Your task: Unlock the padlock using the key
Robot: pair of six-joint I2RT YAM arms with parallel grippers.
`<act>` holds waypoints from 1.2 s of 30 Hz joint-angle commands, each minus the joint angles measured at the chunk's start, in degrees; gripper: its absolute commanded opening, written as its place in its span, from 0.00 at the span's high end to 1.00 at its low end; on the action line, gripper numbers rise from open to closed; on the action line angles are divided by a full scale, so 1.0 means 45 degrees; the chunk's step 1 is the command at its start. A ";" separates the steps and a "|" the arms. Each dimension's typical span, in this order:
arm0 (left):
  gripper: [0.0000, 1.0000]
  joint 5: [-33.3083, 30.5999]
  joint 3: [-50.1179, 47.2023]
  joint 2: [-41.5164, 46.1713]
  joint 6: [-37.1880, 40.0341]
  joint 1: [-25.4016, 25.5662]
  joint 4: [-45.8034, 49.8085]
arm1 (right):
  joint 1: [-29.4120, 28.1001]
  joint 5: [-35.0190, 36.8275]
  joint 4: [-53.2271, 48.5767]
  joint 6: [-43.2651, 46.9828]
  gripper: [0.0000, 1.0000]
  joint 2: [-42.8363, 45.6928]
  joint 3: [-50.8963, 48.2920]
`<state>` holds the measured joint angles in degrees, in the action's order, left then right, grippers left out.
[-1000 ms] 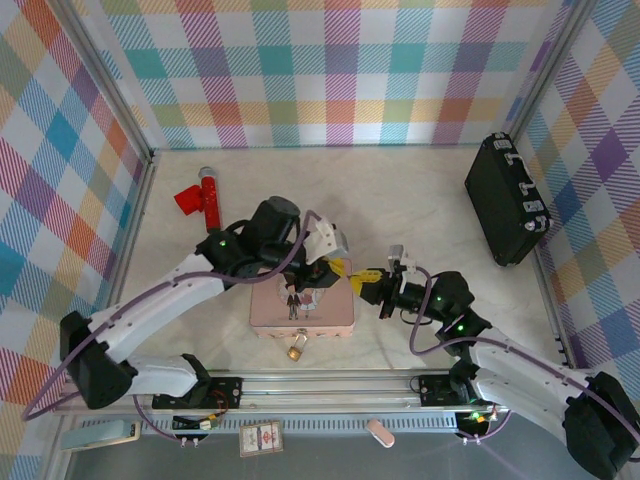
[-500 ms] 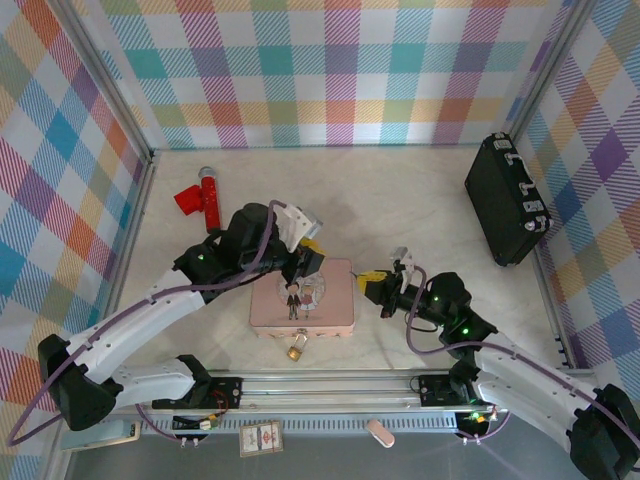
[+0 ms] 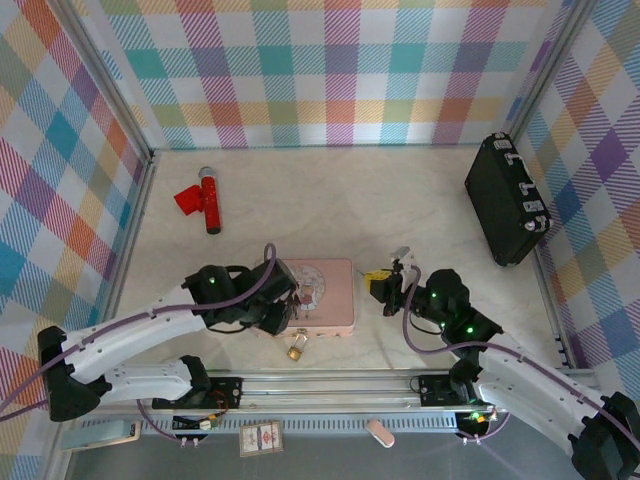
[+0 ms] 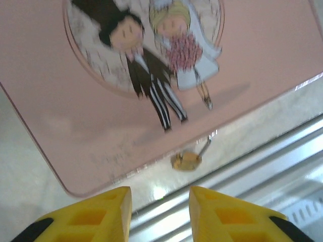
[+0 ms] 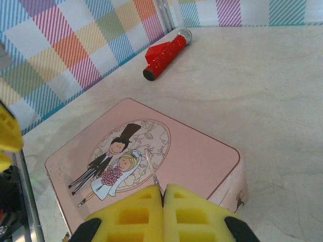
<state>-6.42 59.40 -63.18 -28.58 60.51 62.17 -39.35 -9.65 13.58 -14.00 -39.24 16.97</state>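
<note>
Key pinched in the right gripper, padlock lying at the near edge of the tin

Nearest, one brass padlock (image 3: 296,350) sits on the surface (image 3: 420,200) just beside the near edge of the one pink tin box (image 3: 335,305). The left gripper (image 4: 159,212) hovers above it, narrowly parted and holding nothing. The right gripper (image 5: 163,201) is closed on the one thin grey key (image 5: 152,172), right of the tin. Farther off lie one red glittery toy (image 3: 207,197) and one black case (image 3: 505,200). Judged risk: the key, held by its end, could twist or slip on contact, and an unsteadied padlock could skid away.
</note>
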 commanded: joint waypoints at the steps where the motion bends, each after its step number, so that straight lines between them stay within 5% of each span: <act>1: 0.62 -0.0554 -0.0487 0.0154 -0.2552 0.0798 0.1049 | -0.0034 0.0152 0.0042 0.0448 1.00 -0.0068 0.0467; 8: 0.60 -0.1738 -0.2129 0.0028 -0.4586 0.2182 -0.0482 | -0.0044 0.0303 0.0109 0.0501 1.00 0.0250 0.0230; 23: 0.49 -0.2686 -0.2611 -0.3500 -0.5835 0.2745 -0.5658 | -0.0034 0.0738 0.0046 0.0111 1.00 0.2273 -0.0718; 29: 0.48 -0.3787 -0.1478 -0.5231 -0.4445 0.1975 -0.6629 | -0.0044 0.0933 -0.0459 -0.0138 1.00 0.2557 -0.0661; 36: 0.49 -0.2968 -0.1345 -0.5785 -0.2164 0.0032 -0.8642 | -0.0044 0.1165 -0.0961 -0.0336 1.00 0.3231 -0.0850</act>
<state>-18.92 51.70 -87.96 -44.71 63.61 29.63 -39.35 -5.54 10.22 -14.57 -25.76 13.74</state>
